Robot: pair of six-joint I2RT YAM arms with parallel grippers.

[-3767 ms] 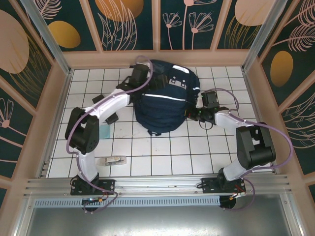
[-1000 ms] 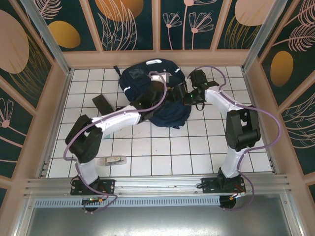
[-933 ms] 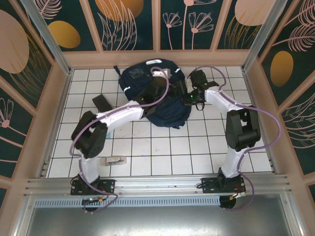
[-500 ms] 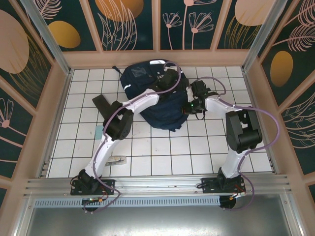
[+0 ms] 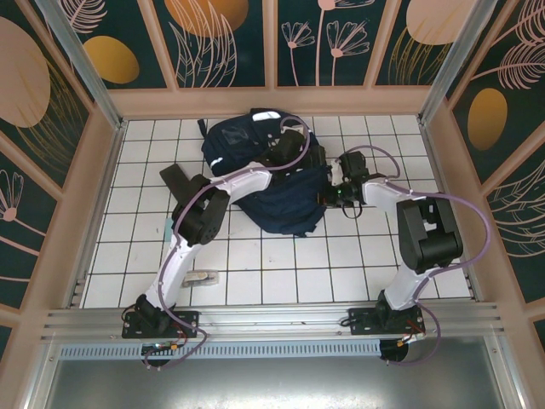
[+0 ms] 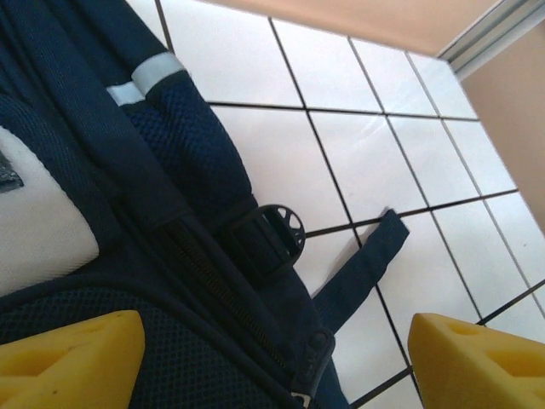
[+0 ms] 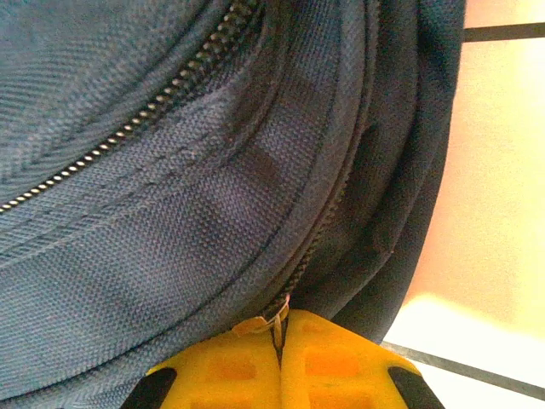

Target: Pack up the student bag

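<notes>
From above, the student bag (image 5: 255,183) lies slumped on the tiled table (image 5: 281,264). Its bulk sits under the left gripper (image 5: 298,156) and just ahead of the right gripper (image 5: 330,196), which presses into the bag's side.

In the left wrist view, the left gripper (image 6: 272,366) stands wide open. Its yellow fingertips (image 6: 68,358) are far apart with nothing held between them. Directly below it run the bag's navy fabric and a zipper line. A round strap buckle (image 6: 271,237) sits just beyond, and a loose strap end (image 6: 362,268) trails onto the tiles ahead and to the side. The spread jaws look poised to pin or pinch the fabric, steadying the bag against a pull from the other side.

In the right wrist view, the right gripper (image 7: 281,365) is clamped tight on what looks like the zipper pull (image 7: 276,321), with the bag's seam curving away right in front of it. That grip probably serves to draw the zipper along its track.
</notes>
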